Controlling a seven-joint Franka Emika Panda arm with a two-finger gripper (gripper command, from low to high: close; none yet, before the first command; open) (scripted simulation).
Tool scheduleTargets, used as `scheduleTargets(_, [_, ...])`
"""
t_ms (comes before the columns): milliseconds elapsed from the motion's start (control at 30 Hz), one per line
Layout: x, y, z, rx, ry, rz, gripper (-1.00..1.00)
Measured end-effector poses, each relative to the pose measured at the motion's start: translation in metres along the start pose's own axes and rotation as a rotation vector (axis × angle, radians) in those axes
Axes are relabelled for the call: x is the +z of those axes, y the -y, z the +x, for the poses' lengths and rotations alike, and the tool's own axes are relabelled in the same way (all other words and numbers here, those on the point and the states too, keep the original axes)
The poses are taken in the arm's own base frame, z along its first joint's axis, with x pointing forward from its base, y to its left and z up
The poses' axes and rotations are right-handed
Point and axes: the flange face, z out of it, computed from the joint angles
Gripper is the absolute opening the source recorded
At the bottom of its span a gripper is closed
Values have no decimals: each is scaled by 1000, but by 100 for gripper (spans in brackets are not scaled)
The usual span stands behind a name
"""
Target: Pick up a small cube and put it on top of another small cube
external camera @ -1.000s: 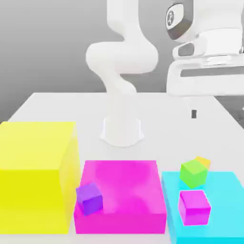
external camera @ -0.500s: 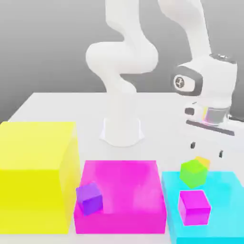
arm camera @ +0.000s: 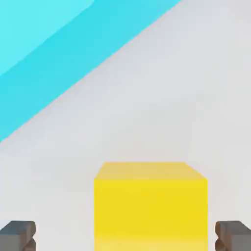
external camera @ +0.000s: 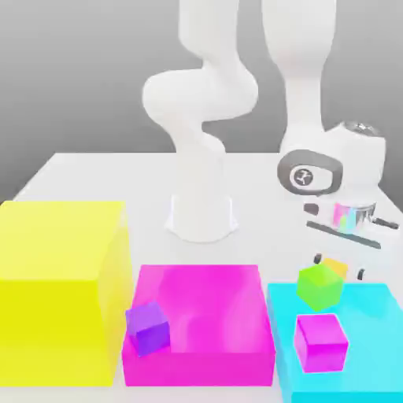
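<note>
I am holding my end effector (arm camera: 125,235) released, its fingers (arm camera: 17,234) flanking the yellow cube (arm camera: 150,206), which is lying centred directly beneath on the bench (arm camera: 186,98).

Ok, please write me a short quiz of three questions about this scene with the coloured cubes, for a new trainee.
1. True or false: the gripper is shut on the small yellow-orange cube.
2. Multiple choice: the small purple cube rests against which block? A) huge yellow block B) magenta block C) cyan block
3. Fill in: on the cyan block, nearest the camera in the exterior view, sits a small ____ cube.

Key
1. False: the fingertips stand open, one on each side of the cube, apart from it.
2. B
3. magenta
</note>
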Motion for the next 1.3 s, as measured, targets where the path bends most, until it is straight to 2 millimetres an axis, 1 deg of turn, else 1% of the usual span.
scheduleTargets(33, [5,-1,2,-2,-4,-1,0])
scheduleTargets(67, [8,-1,3,-3,-6,-2,-100])
scheduleTargets(300, [7,-1,3,-2,-4,-1,-100])
scheduleTargets(500, [-19,3,-5,3,12,5,-100])
scheduleTargets(667, [-40,4,-6,3,12,6,-100])
scheduleTargets(867, [-57,-2,-1,-9,-2,2,-100])
scheduleTargets(900, [-59,-2,-1,-17,-7,-1,-100])
scheduleTargets(933, [-62,-1,-7,-37,-16,-5,-100])
scheduleTargets(1067, [-78,13,-41,-130,-81,-12,-100])
scheduleTargets(1100, [-83,20,-46,-129,-98,-8,-100])
scheduleTargets(1133, [-89,30,-45,-97,-110,-4,-100])
scheduleTargets(1167, [-94,43,-40,-43,-120,0,-100])
scheduleTargets(1233, [-104,70,-22,75,-132,7,-100])
scheduleTargets(1267, [-109,83,-11,139,-135,9,-100])
scheduleTargets(1300, [-113,97,7,218,-136,10,-100])
